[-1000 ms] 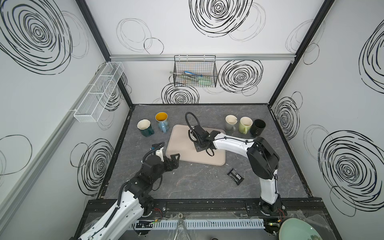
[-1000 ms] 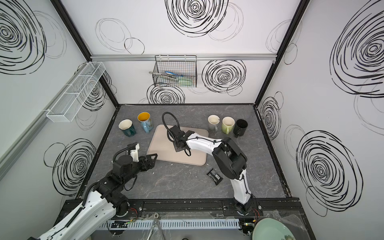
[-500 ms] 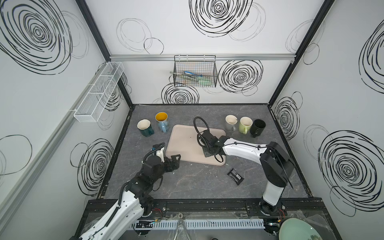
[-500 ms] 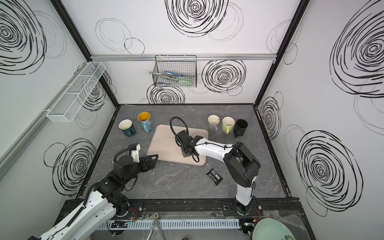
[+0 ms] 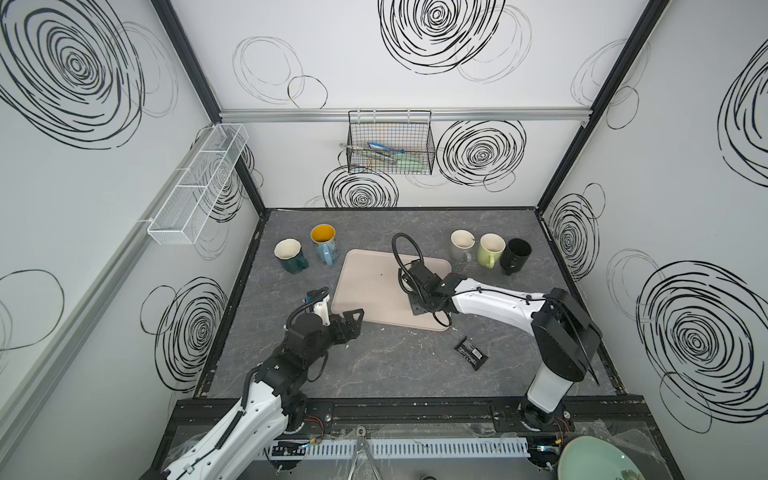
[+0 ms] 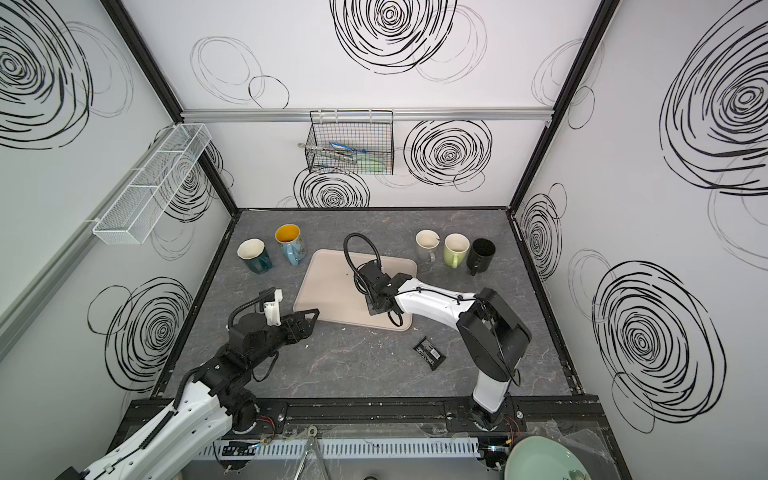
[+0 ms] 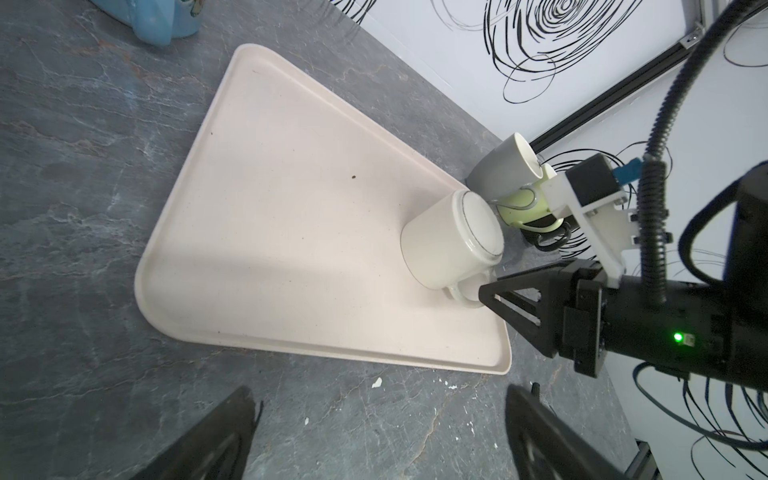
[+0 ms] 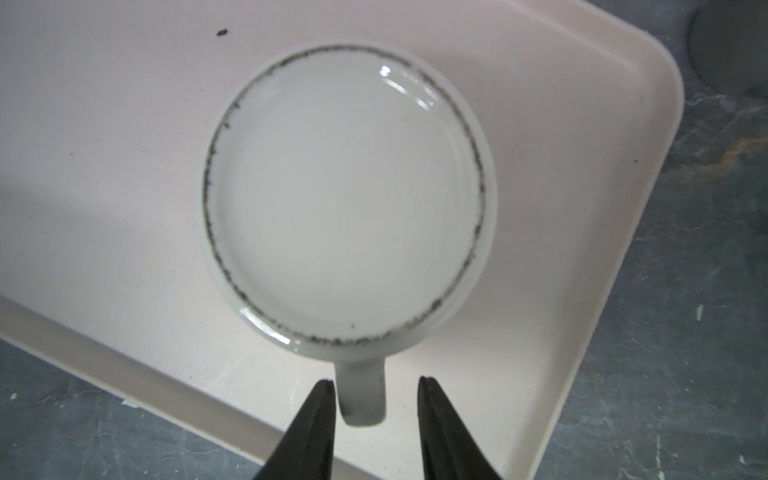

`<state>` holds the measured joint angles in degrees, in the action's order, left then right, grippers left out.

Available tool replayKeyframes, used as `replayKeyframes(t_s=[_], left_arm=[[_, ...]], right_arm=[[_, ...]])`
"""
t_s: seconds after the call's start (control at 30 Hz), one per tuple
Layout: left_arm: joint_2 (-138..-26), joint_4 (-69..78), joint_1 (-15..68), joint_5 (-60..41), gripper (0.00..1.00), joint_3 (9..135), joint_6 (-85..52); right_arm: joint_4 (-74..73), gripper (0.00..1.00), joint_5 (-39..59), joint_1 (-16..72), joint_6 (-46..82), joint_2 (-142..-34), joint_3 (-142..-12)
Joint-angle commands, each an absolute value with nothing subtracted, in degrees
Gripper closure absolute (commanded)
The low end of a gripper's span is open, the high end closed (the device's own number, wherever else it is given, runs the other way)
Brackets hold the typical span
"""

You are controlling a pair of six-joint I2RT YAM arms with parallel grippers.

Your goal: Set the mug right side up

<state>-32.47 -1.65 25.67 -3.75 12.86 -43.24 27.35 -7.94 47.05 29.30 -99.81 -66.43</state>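
right gripper (image 8: 376, 381) shifted rightward | mug (image 8: 349, 199) white, inverted, base up

- Mug (image 8: 349, 199): glossy white; a thin, speckled dark-grey ring runs round its upturned base.
- Tray (image 5: 365, 291): plain pale pinkish beige with a few dark specks.
- Tabletop (image 5: 374, 374): dark grey, marbled with lighter veins.
- Along the tabletop's far edge: teal mug (image 5: 293, 264), cream inside; light-blue mug (image 5: 322, 249), yellow-orange inside; grey mug (image 5: 459, 252); pale-green mug (image 5: 486, 257); black mug (image 5: 515, 251).
- Walls (image 5: 353, 62): white, covered with black scribbled spirals.
- Wire basket (image 5: 390, 145): black.
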Motion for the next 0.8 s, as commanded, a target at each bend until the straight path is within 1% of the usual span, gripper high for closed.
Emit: replayKeyframes(t_s=[0.0,0.2,0.4,0.77], left_arm=[[-32.91,-1.09,24.90,-0.68,0.04,13.55,-45.49],[-33.13,-3.51,24.46,0.59,0.04,14.52,-45.89],[-33.05,-0.93,24.35,-2.46,0.04,13.55,-45.34],[-32.78,-0.10,24.42,-3.33,0.04,12.32,-46.05]], right_arm=[[28.12,0.64,-8.55,46.49,29.01,-100.35,-67.95],[28.56,0.67,-7.91,45.78,28.66,-101.41,-69.23],[29.80,0.69,-8.15,45.44,28.22,-102.95,-70.47],[30.80,0.78,-8.98,45.18,28.30,-105.02,-72.10]])
